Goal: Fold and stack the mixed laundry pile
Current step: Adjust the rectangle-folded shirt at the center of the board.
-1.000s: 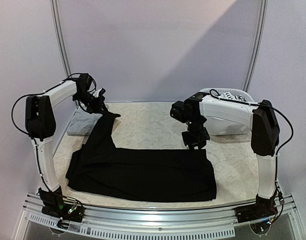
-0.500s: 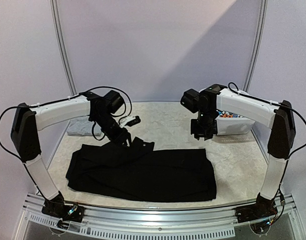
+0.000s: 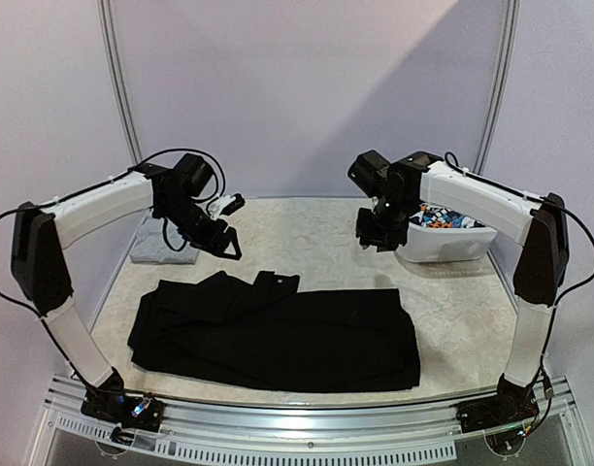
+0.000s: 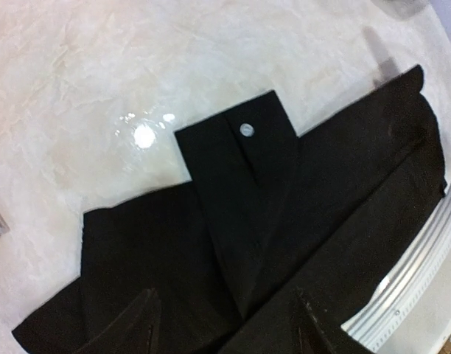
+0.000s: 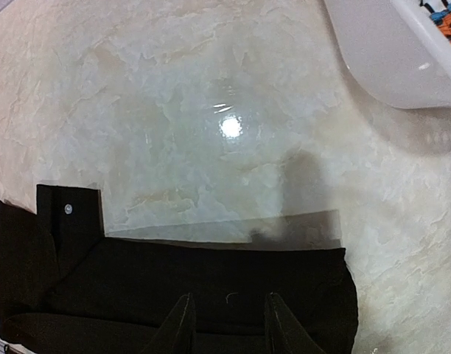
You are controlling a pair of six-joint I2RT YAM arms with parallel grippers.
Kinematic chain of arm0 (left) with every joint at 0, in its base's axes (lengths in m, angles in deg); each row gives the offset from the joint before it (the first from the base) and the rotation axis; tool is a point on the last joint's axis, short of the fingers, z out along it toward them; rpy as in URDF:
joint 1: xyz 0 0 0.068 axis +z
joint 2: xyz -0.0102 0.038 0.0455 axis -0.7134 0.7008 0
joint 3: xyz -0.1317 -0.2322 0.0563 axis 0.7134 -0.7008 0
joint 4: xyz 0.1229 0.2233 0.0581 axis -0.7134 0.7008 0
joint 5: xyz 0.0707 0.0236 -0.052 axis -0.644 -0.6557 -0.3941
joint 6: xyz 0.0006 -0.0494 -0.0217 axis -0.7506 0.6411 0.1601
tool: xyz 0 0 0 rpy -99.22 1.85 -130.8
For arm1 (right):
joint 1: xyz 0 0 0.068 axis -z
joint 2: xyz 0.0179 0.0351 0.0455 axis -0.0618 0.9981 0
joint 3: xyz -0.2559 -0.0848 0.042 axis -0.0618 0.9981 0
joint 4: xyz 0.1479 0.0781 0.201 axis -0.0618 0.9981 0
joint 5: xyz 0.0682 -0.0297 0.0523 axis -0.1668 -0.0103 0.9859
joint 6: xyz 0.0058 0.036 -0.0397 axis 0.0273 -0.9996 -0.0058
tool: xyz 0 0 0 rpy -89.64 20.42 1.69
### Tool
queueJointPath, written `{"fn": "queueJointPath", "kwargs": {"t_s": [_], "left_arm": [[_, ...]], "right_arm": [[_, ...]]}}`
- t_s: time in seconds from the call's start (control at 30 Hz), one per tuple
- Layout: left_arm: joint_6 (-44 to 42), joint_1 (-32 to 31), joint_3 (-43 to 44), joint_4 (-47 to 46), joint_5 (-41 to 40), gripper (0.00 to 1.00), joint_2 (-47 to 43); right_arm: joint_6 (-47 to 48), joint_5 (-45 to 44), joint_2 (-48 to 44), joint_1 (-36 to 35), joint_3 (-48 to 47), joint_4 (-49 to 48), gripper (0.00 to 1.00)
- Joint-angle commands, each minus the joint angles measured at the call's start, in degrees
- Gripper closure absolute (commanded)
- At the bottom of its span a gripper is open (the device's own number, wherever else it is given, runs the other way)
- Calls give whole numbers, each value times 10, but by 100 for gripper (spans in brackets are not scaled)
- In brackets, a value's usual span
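My left gripper (image 3: 223, 243) has just parted its fingers and lifted away. The buttoned cuff (image 4: 244, 140) it carried now lies folded onto the large black long-sleeved garment (image 3: 278, 335), flat before both arms. My right gripper (image 3: 379, 236) — fingers apart, empty too — has risen beside the white plastic laundry basket (image 3: 443, 250). Sleeve tucked; body folds remain.
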Motion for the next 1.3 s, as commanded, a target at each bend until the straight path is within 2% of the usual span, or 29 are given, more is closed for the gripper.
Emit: {"fn": "queueJointPath", "kwargs": {"t_s": [0.0,0.17,0.4,0.57,0.8,0.87,0.97,1.07,1.13,1.17,1.27], "left_arm": [[41,18,69,17,45,45,120],[64,18,150,44,69,54,222],[84,18,198,50,48,51,309],[95,12,219,40,59,54,336],[100,-14,250,76,38,62,365],[103,-21,248,82,18,65,371],[111,-29,242,91,-38,75,372],[126,-30,236,92,-69,76,375],[136,-30,237,92,-82,74,377],[140,-30,239,94,-85,70,377],[152,-32,241,92,-96,48,370]], "right_arm": [[9,19,24,-7,-9,-10,68],[8,20,18,-8,-3,-5,68],[31,-6,-7,-11,7,25,68],[55,-10,-32,-11,21,31,68],[75,-13,-74,-10,72,17,68],[76,-13,-91,-9,90,12,68],[85,-25,-113,-8,101,19,68],[96,-31,-140,-3,118,19,68],[103,-27,-156,4,129,16,68],[105,-27,-162,6,132,17,68],[117,-34,-181,9,138,25,68]]}}
